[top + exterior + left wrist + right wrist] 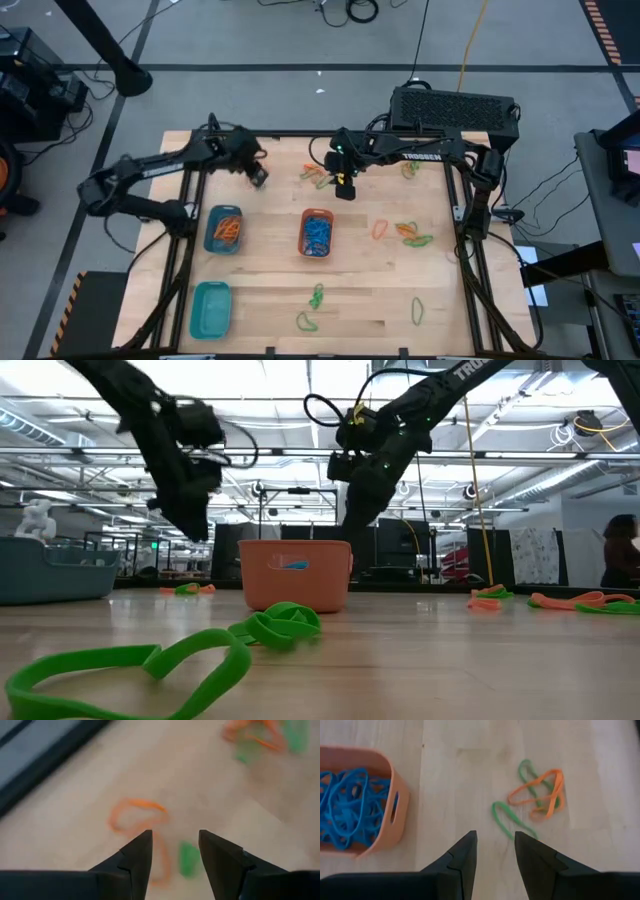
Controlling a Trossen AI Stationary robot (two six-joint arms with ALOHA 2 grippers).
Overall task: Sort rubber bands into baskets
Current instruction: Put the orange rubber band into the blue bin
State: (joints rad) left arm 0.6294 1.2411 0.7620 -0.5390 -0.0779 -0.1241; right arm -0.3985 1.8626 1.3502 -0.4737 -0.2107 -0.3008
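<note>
My left gripper (259, 178) hovers open and empty over the far left of the table; its wrist view (175, 834) shows an orange band (135, 815) and a green band (189, 861) lying below it. My right gripper (344, 190) hovers open and empty (495, 834) beyond the orange basket (317, 232), which holds blue bands (347, 805). The blue-teal basket (224, 228) holds orange bands. The teal rectangular basket (210, 308) stands at the near left. A green and orange cluster (536, 795) lies flat on the table past the right gripper.
Loose bands lie on the table: a cluster between the grippers (315, 177), one far right (410, 170), orange and green ones at the right (405, 232), and green ones near the front (316, 296) (418, 312). A black frame runs along the table's edges (470, 230).
</note>
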